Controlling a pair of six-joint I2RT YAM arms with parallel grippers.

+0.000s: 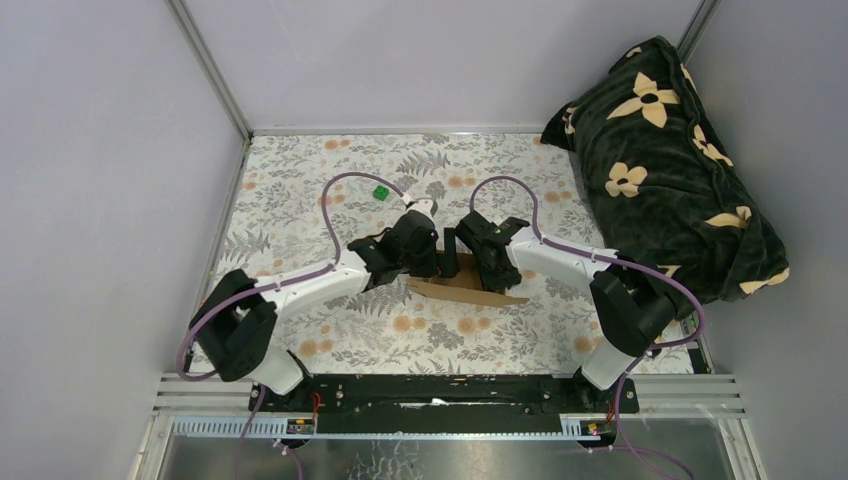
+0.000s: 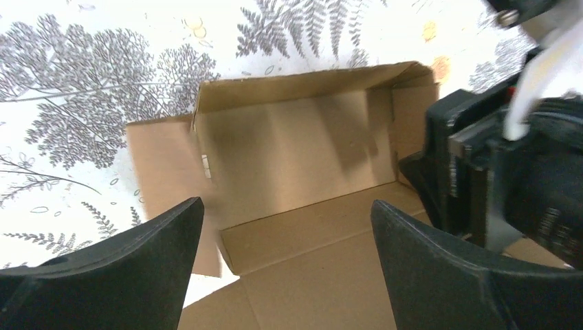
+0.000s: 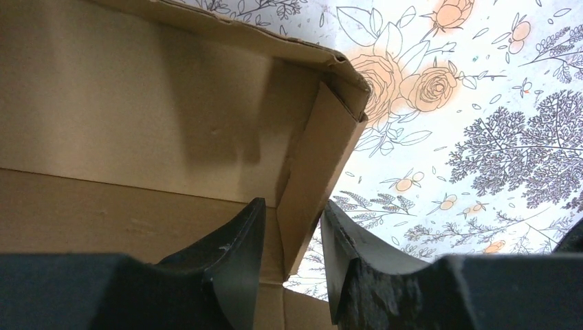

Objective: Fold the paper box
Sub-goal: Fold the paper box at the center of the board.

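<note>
- Wide open, left claw (image 2: 287, 205) hovers over the paper box (image 2: 295, 144); right claw (image 3: 292, 204) straddles its end flap (image 3: 313, 165), grip unclear.
- I judge it light, crease-prone: pinch flaps near folds.

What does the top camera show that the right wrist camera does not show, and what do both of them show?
Only the top camera: the left arm, the right arm, a small green cube and a dark flowered blanket. Only the right wrist camera: the right gripper up close, one finger on each side of the end flap of the cardboard box. Both: the box and the flowered tablecloth.
</note>
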